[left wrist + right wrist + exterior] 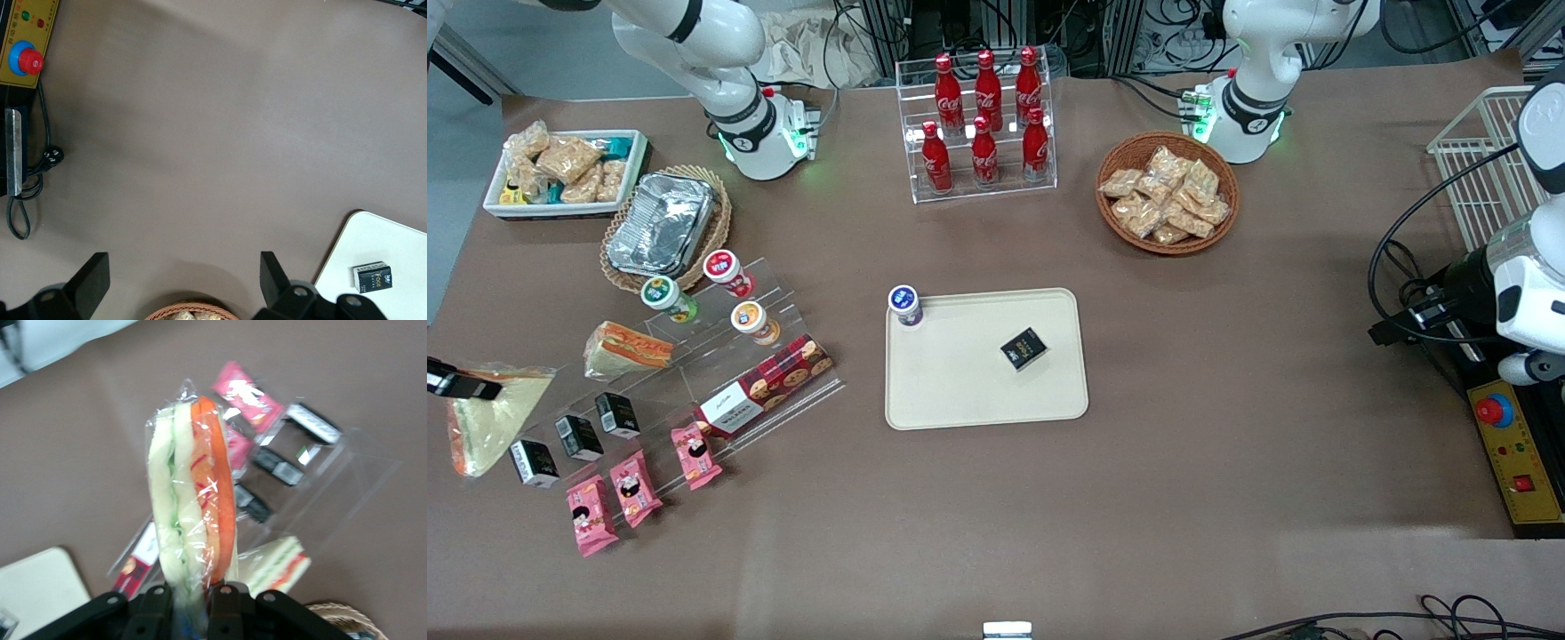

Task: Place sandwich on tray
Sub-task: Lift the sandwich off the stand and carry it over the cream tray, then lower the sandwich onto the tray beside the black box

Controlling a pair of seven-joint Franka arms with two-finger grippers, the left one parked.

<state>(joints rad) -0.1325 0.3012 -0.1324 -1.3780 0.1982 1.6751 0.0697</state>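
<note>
Front view, sandwich [486,418]: we see it held up at the working arm's end of the table, beside the clear acrylic stand [694,373] with a second sandwich [627,348].
Front view, tray [985,360]: mid-table, carrying a small bottle [905,305] and a black box [1024,348].
Right wrist view, gripper [190,603]: we see its fingers clamped on the wrapped sandwich [191,513], above pink packets [247,397] and black cartons [279,467].

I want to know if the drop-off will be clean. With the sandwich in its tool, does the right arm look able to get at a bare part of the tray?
Probably yes. The tool holds the sandwich; the tray bears only a bottle and a black box.
</note>
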